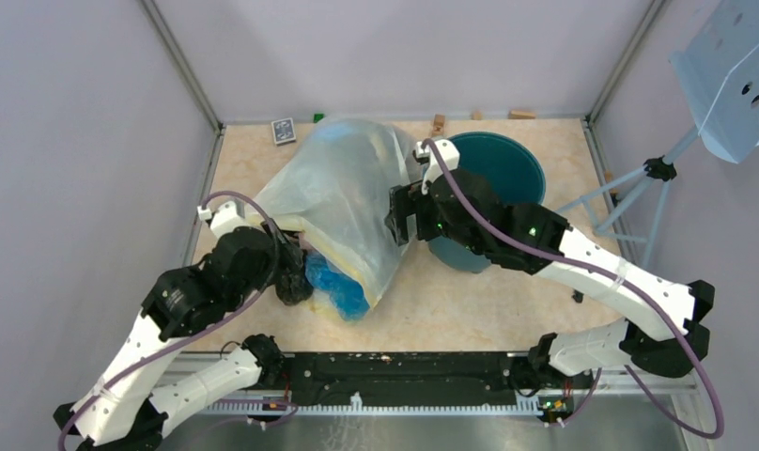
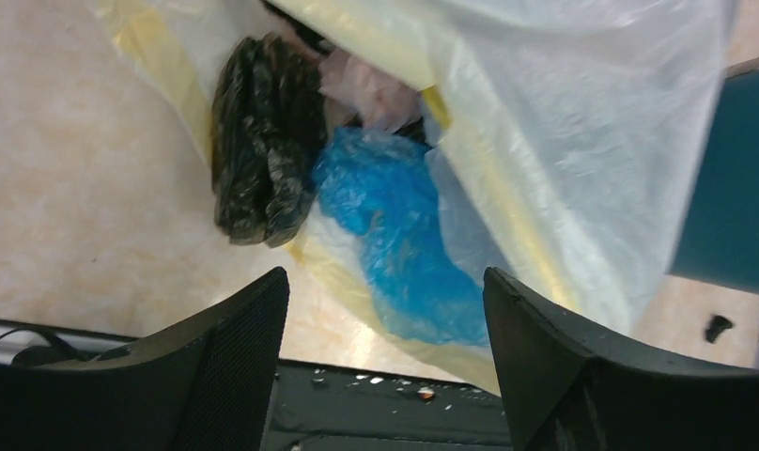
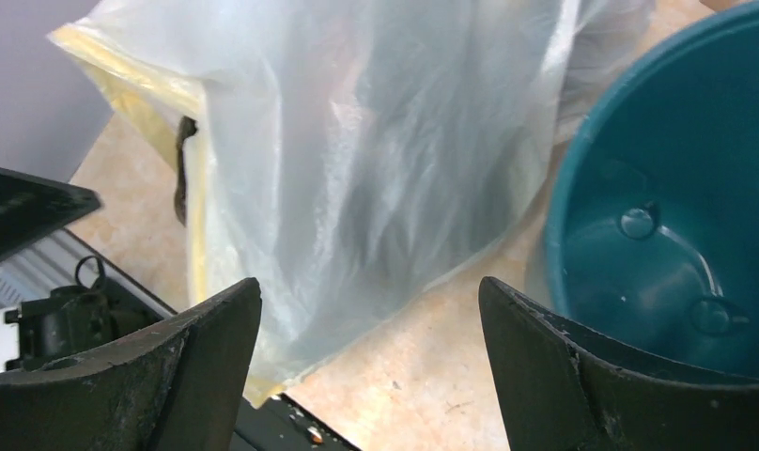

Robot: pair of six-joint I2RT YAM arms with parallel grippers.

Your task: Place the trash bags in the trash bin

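The black bag [image 2: 263, 141] lies crumpled in a dark, glossy bundle at the open mouth of a big whitish bag [image 2: 564, 141], on the near left side of the desk [image 1: 470, 310]. It is not in the bin. Pressed against its right side is a wad of blue plastic [image 2: 394, 235], which spills from the same opening, with something pale pink just above the two. A yellow band runs along the edge of the whitish bag around them.

The left hand [image 2: 385, 277] hangs just in front of the black bag, its two fingers spread wide with nothing between them. In the overhead view its dark tip sits right by the bag's mouth; whether it touches the black bag there cannot be told.

The whitish bag rises in a tall tent across the middle of the desk. The right hand [image 3: 368, 287] is at its right flank, fingers likewise spread and holding nothing; whether they brush the plastic cannot be told.

The bin [image 1: 507, 164] stands upright at the far right of the desk, just beside the whitish bag, partly under the right arm. Its teal inner floor shows in the right wrist view.

Along the back edge lie a small patterned card [image 1: 283, 131] and some wooden blocks [image 1: 439, 122].
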